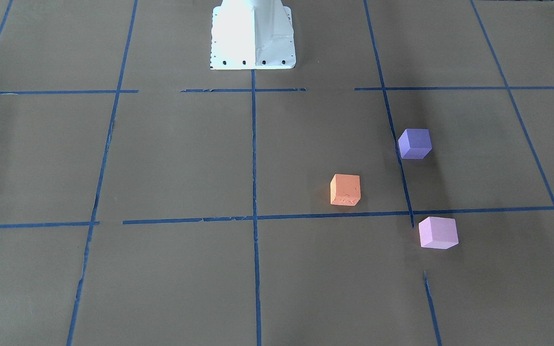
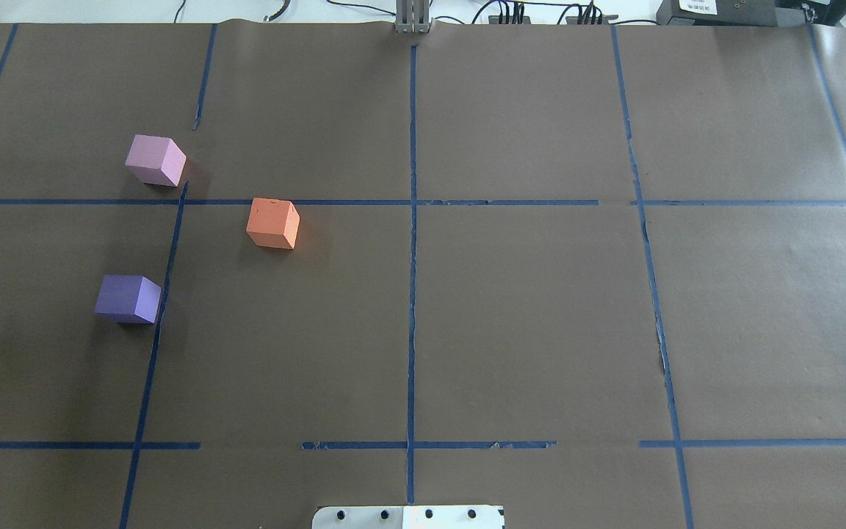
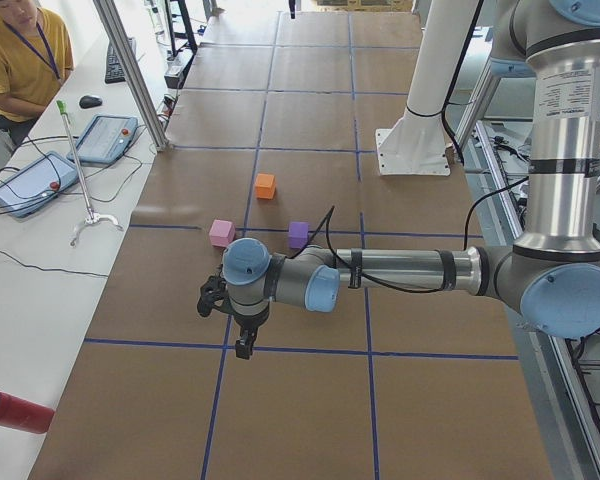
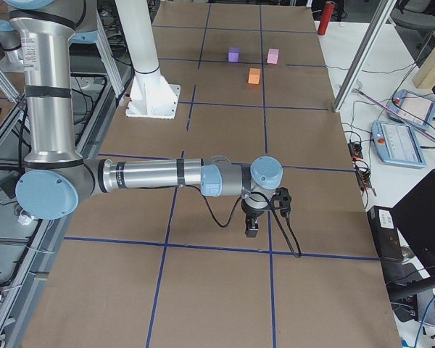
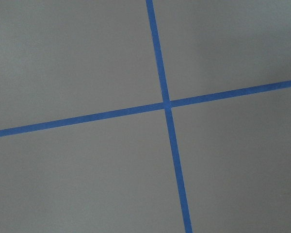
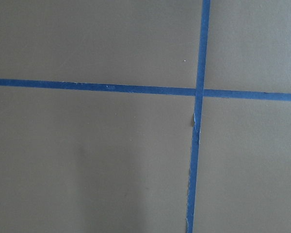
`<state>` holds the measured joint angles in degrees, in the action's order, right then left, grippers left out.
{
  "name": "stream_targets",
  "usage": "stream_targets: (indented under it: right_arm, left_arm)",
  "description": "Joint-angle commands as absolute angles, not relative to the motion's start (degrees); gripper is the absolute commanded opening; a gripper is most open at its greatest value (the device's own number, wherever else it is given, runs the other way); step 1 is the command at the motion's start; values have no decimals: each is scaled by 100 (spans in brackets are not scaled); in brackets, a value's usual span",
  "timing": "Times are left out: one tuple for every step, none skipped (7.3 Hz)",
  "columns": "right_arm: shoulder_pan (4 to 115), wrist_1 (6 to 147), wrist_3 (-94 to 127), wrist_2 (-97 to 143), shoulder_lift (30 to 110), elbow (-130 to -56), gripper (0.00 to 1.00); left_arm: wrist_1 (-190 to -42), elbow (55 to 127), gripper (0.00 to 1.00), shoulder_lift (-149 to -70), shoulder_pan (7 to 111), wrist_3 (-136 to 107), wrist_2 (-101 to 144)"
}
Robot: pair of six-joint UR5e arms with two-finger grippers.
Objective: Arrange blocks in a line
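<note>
Three small foam blocks lie apart on the brown table, on my left half. The orange block [image 2: 273, 224] [image 1: 345, 190] is nearest the centre line. The violet-purple block [image 2: 128, 299] [image 1: 415, 143] is closer to my base. The pale pink-lilac block [image 2: 155, 160] [image 1: 438, 232] is farthest from my base. My left gripper [image 3: 242, 345] hangs over the table's left end, away from the blocks. My right gripper [image 4: 251, 230] hangs over the right end. Both show only in the side views, so I cannot tell whether they are open or shut. The wrist views show only paper and tape.
My white base [image 1: 253, 33] stands at the table's rear middle. Blue tape lines [image 2: 412, 294] grid the brown paper. A red cylinder [image 3: 15, 412] lies on the operators' side, near the left end. A seated operator [image 3: 15, 55], control tablets [image 3: 105, 138] and a frame post [image 3: 130, 70] are on the operators' side.
</note>
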<state>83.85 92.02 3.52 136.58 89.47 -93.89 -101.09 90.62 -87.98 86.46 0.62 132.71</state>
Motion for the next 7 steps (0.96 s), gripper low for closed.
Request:
stream_targets:
  right_arm:
    - [8385,9202,352,13658,8947,-9387,100]
    - [8385,9202,352,13658,8947,-9387,100]
    - [8385,9202,352,13658,8947,-9395,100]
    - [8385,9202,352,13658,8947,-9396,100]
    - [8385,9202,352,13658,8947,-9387,100]
    - [8385,9202,352,13658,8947,-9395,100]
    - [8385,9202,352,13658,8947,-9387,100]
  left_arm:
    - [-10116,9149,100,-8859,8640,62,13280]
    - [-10116,9132,100,-8885,8622,62,13219]
    - [-10125,9097,100,-9216,8587,62,13262]
    - [-10134,9140,100,-9420,8535,96,13280]
    - [-10090,9367,100,-9387,8195,44,13280]
    - [-10099,9395,100,-9587,7835,-226,13272]
    - [-10125,9422,100,-10024,7379,-1281,13280]
